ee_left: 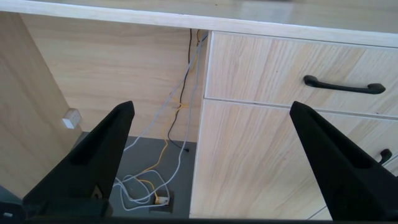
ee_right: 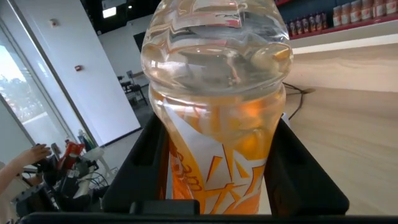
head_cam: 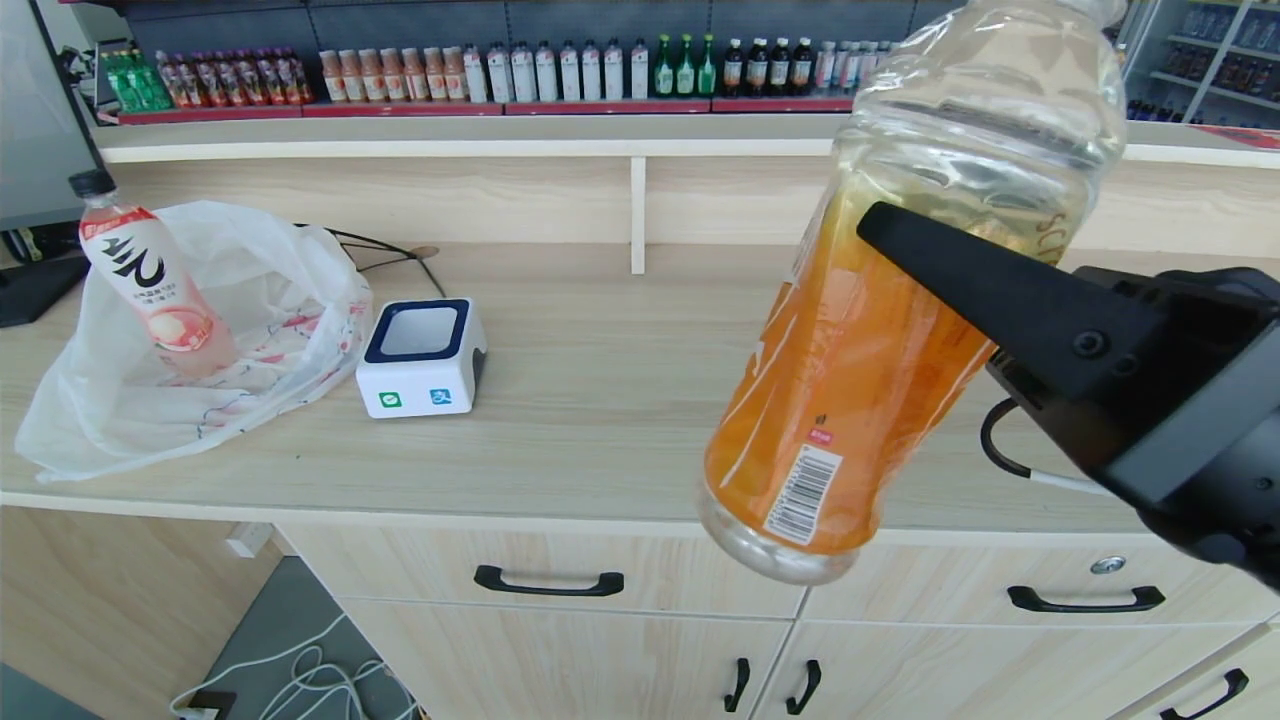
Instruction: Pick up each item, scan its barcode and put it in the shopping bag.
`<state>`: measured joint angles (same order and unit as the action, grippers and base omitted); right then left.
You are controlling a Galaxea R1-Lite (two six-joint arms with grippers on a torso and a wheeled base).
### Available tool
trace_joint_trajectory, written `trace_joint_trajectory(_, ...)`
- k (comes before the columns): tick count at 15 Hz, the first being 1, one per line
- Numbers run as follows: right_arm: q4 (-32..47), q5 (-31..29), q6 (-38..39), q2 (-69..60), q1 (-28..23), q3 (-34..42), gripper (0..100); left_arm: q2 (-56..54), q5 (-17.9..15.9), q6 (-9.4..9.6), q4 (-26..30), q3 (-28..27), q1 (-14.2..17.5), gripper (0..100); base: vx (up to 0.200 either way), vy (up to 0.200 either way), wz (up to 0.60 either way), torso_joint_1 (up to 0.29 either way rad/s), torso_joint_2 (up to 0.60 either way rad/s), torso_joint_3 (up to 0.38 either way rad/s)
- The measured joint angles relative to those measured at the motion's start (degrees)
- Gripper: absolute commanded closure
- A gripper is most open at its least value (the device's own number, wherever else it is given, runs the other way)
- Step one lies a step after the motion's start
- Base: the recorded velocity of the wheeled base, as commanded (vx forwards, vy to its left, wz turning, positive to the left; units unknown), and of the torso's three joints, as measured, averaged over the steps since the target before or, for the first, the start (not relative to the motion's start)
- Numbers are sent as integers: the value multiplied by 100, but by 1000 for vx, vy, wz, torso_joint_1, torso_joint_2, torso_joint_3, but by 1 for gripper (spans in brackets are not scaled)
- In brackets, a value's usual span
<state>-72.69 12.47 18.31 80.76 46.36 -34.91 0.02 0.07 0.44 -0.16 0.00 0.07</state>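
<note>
My right gripper (head_cam: 905, 290) is shut on an orange drink bottle (head_cam: 890, 330), held tilted in the air above the counter's front edge, its base and barcode label toward me. In the right wrist view the orange drink bottle (ee_right: 217, 118) sits between the two black fingers (ee_right: 146, 162). A white scanner box (head_cam: 422, 357) with a dark-rimmed top window stands on the counter left of centre. Left of it lies a white plastic shopping bag (head_cam: 190, 340) with a pink drink bottle (head_cam: 150, 275) standing in it. My left gripper (ee_left: 208, 162) is held open at about the height of the counter top, in front of the cabinet.
The wooden counter (head_cam: 600, 400) has drawers with black handles (head_cam: 548, 582) below. A raised back ledge (head_cam: 640, 150) and a shelf of many bottles (head_cam: 560, 70) lie behind. A dark monitor (head_cam: 40, 110) stands at far left. Cables (ee_left: 155, 180) lie on the floor.
</note>
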Motion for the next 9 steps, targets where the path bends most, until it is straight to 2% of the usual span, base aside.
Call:
trace_joint_trajectory(4, 24, -265, -674, 157, -9, -67, 100, 0, 0, 0, 0, 0, 2, 0, 0, 0, 0, 0, 0, 0)
trace_joint_trajectory(7, 40, -1463, -1193, 221, -28, -37, 100, 0, 0, 0, 0, 0, -2, 0, 0, 0, 0, 0, 0, 0)
trace_joint_trajectory(9, 38, -1740, -1523, 286, -193, -39, 100, 0, -2, 0, 2, 0, -2, 0, 0, 0, 0, 0, 0, 0)
